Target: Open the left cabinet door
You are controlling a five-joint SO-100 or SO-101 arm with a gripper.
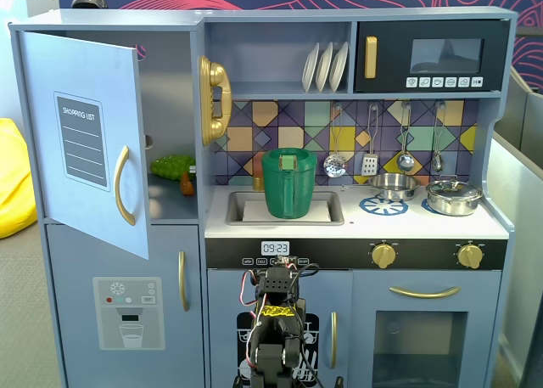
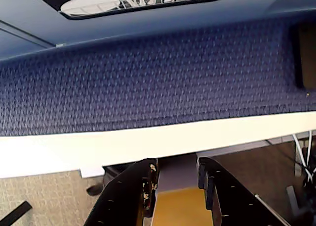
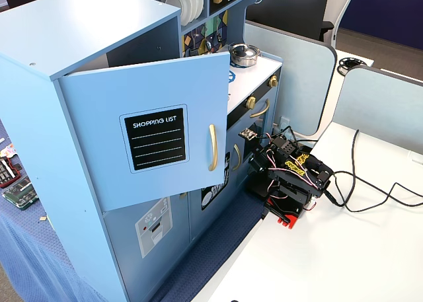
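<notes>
The left cabinet door (image 1: 85,142) stands swung open at about nine o'clock of the kitchen in a fixed view, its gold handle (image 1: 123,186) free. Inside the open cabinet (image 1: 170,108) something green (image 1: 172,165) lies on the shelf. A green pitcher (image 1: 289,182) sits in the sink (image 1: 240,208). My hand (image 2: 177,179) hangs narrowly parted, holding nothing, over the blue mat (image 2: 158,77) and white desk (image 2: 98,149).
</notes>
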